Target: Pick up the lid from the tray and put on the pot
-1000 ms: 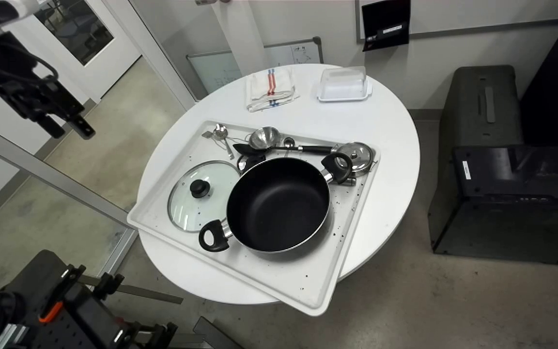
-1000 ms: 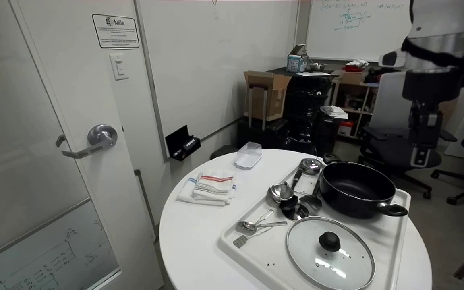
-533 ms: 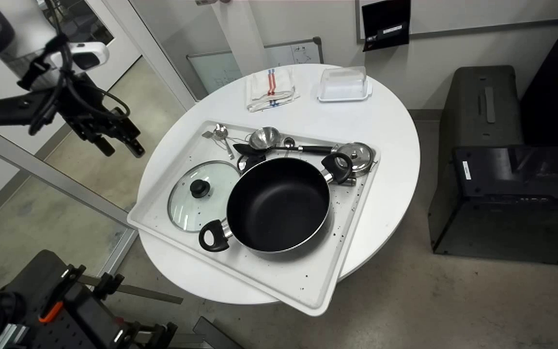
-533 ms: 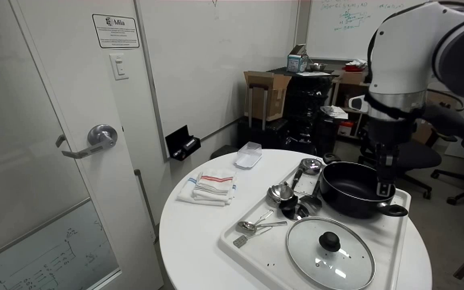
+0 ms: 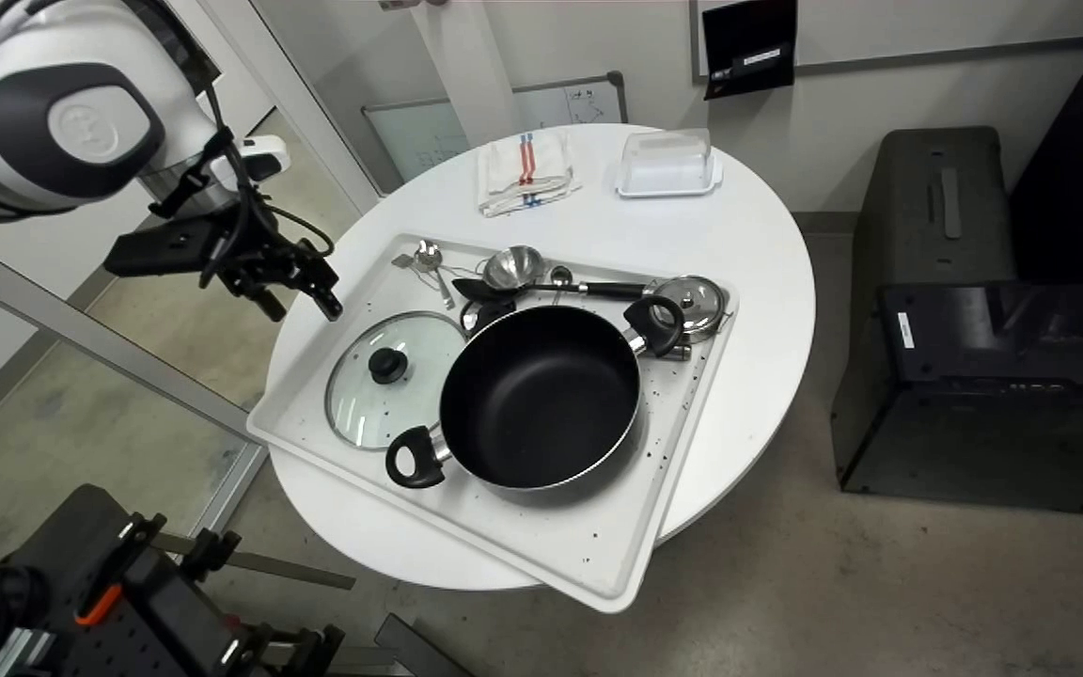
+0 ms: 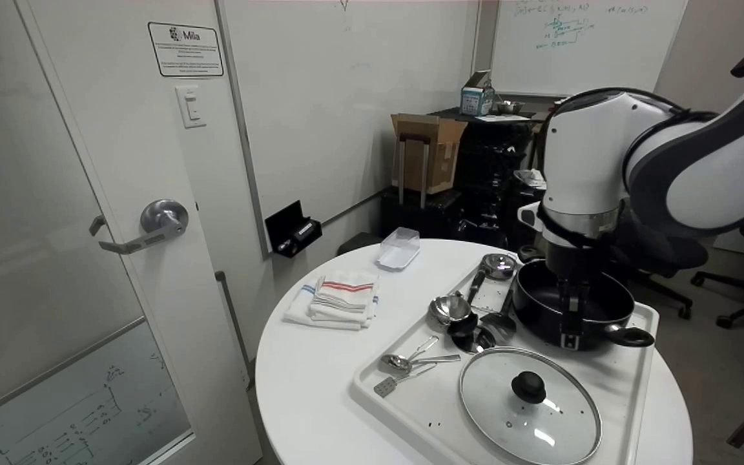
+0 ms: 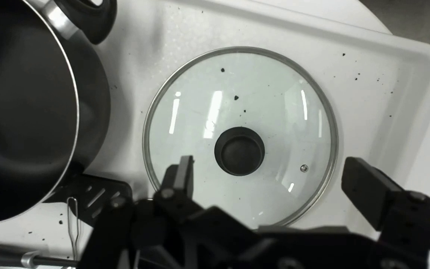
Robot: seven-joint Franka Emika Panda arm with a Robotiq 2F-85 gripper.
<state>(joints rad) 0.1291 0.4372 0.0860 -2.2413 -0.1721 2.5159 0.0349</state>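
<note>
The clear glass lid (image 5: 400, 395) with a dark centre knob lies flat on the white tray (image 5: 523, 541), knob up. It also shows in an exterior view (image 6: 507, 413) and in the wrist view (image 7: 271, 108). The wide black pot (image 5: 541, 400) stands uncovered beside it on the tray; its edge shows in the wrist view (image 7: 21, 112). My gripper (image 5: 301, 310) is open and empty, above the tray near the lid. In the wrist view its fingers (image 7: 269, 168) are wide apart, with the knob seen between them, nearer the left finger. In an exterior view the gripper (image 6: 569, 336) covers part of the pot.
Several metal and black utensils (image 5: 513, 268) lie on the tray behind the pot. A small metal pan (image 5: 692, 306) sits near the pot's far handle. Folded towels (image 5: 527, 169) and a clear butter dish (image 5: 668, 165) stand on the round white table (image 5: 767, 282).
My arm has moved down and in toward the tray, bringing the gripper close to the lid. It stays open. Lid, pot and tray have not moved.
</note>
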